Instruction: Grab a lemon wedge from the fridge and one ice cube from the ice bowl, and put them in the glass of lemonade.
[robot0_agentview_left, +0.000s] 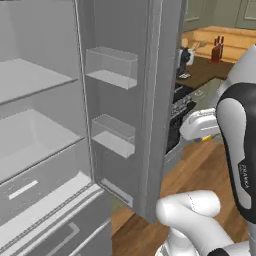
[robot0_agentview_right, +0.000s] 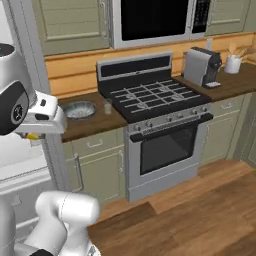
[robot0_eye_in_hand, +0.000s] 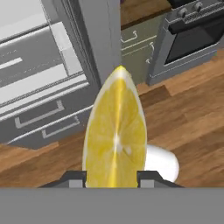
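In the hand view a bright yellow lemon wedge (robot0_eye_in_hand: 116, 135) stands upright between my fingertips, with my gripper (robot0_eye_in_hand: 114, 179) shut on it. The gripper (robot0_agentview_left: 205, 136) hangs just right of the open fridge (robot0_agentview_left: 120, 100) door, outside the fridge, with a bit of yellow showing under it. From the right base view the gripper (robot0_agentview_right: 34, 133) sits left of the counter. The ice bowl (robot0_agentview_right: 79, 110) rests on that counter, and the small glass of lemonade (robot0_agentview_right: 107, 106) stands just to its right. Below the hand are the fridge (robot0_eye_in_hand: 43, 87) drawers and wood floor.
A black gas stove (robot0_agentview_right: 155, 100) with an oven stands right of the counter (robot0_agentview_right: 100, 125), a microwave (robot0_agentview_right: 150, 20) above it. A coffee machine (robot0_agentview_right: 200, 65) sits on the far counter. The fridge door's edge (robot0_agentview_left: 160, 125) stands close to my hand's left. Wood floor (robot0_agentview_right: 190, 210) lies open.
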